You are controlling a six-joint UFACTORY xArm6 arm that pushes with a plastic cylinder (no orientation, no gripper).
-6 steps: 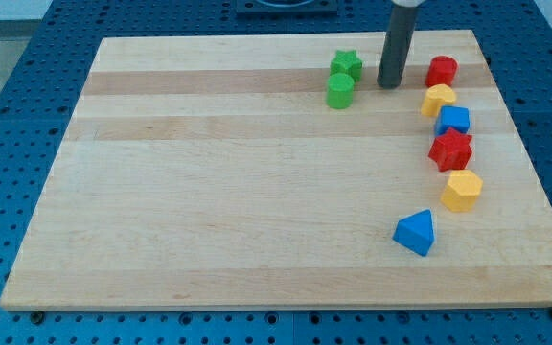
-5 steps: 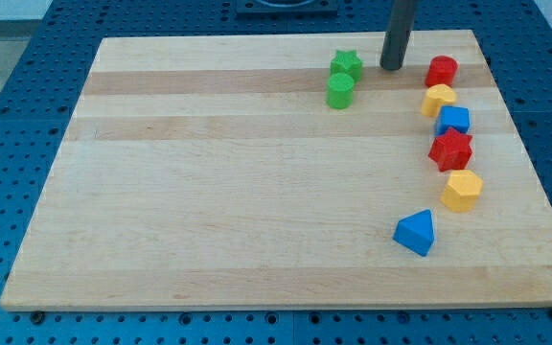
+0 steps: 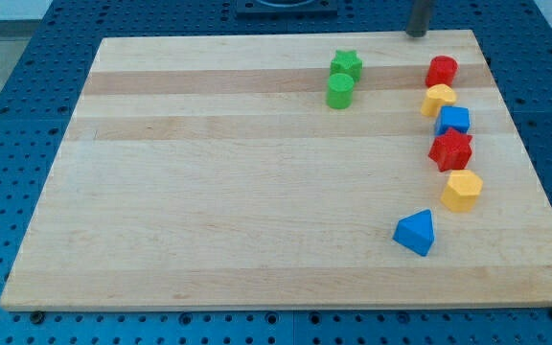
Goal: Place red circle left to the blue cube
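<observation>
The rod is cut off by the view's top edge; only my tip shows, at the far edge of the worktop. The blue cube is partly hidden behind the red star.

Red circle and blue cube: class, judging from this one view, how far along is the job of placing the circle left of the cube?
Nothing is done yet: the red circle sits above the blue cube, with a yellow block between them. My tip is at the board's top edge, up-left of the circle, touching no block. Left: push the circle to the cube's left.
</observation>
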